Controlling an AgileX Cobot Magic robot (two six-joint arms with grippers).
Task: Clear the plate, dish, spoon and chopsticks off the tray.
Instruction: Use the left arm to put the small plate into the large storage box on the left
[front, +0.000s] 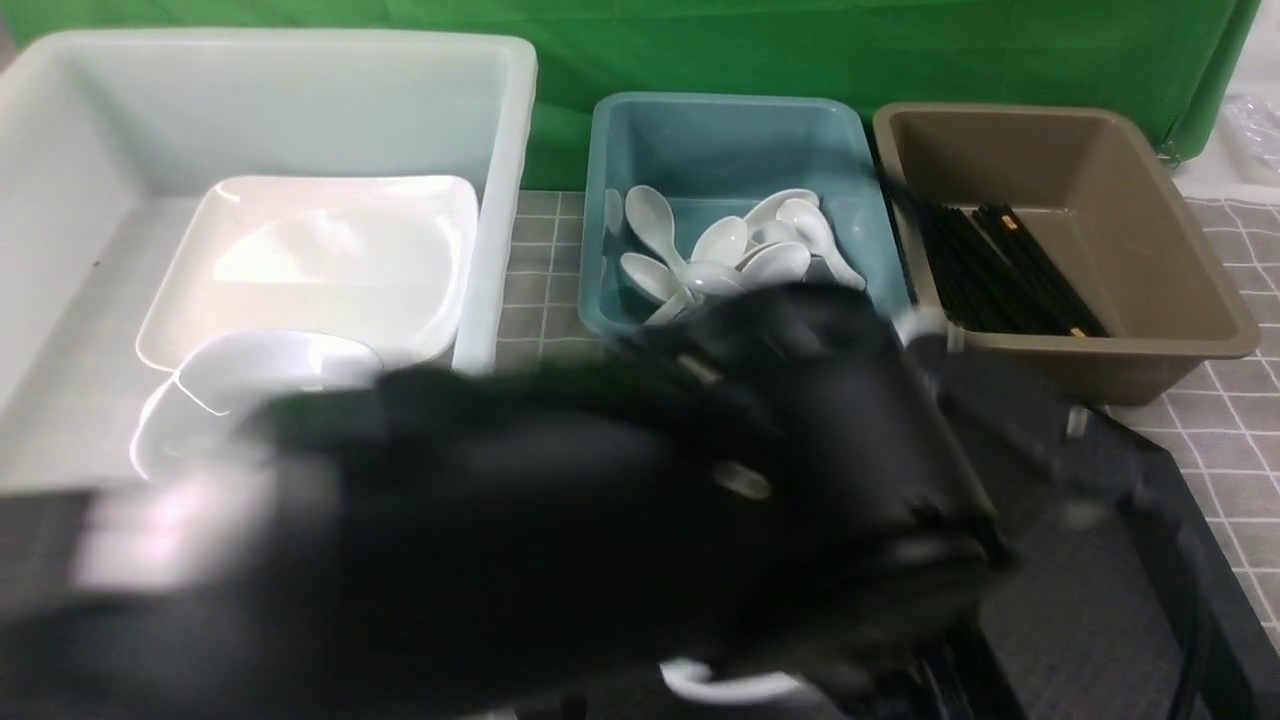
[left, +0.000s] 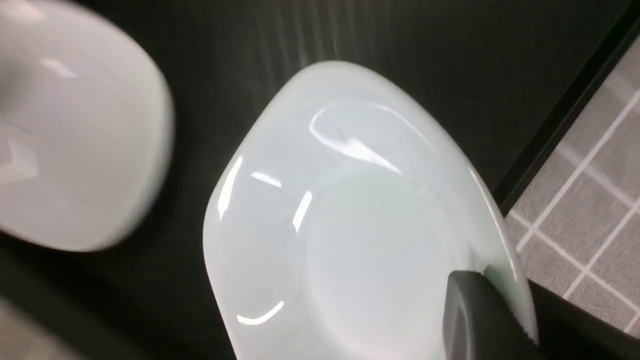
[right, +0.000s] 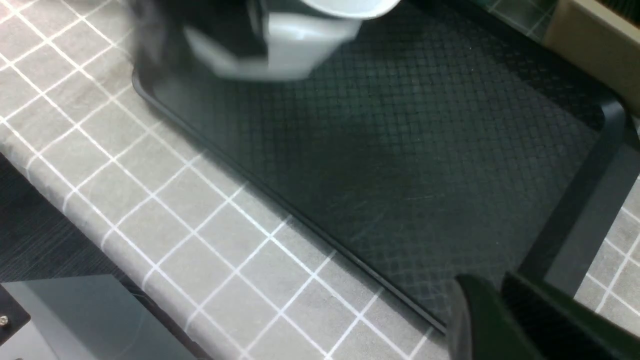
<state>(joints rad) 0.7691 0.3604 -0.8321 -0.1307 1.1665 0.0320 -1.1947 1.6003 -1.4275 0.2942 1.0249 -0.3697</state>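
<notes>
Up off the black tray (right: 400, 150) we go!
The white tub (front: 300, 110) waits beyond, and the dish (left: 350, 225) hangs by its rim in the left gripper (left: 487, 307), narrowed to a tight pinch on the porcelain edge. Glossy ware, that: I'd hold it level, swing gently, and lower it right inside before releasing.

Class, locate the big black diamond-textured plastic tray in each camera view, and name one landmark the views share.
Front view: the tray lies lower right, partly behind a blurred black arm.
Left wrist view: the dark surface around the white dishes.
Right wrist view: it fills the centre.
Shared landmark: the grey white-gridded tablecloth bordering the tray.
</notes>
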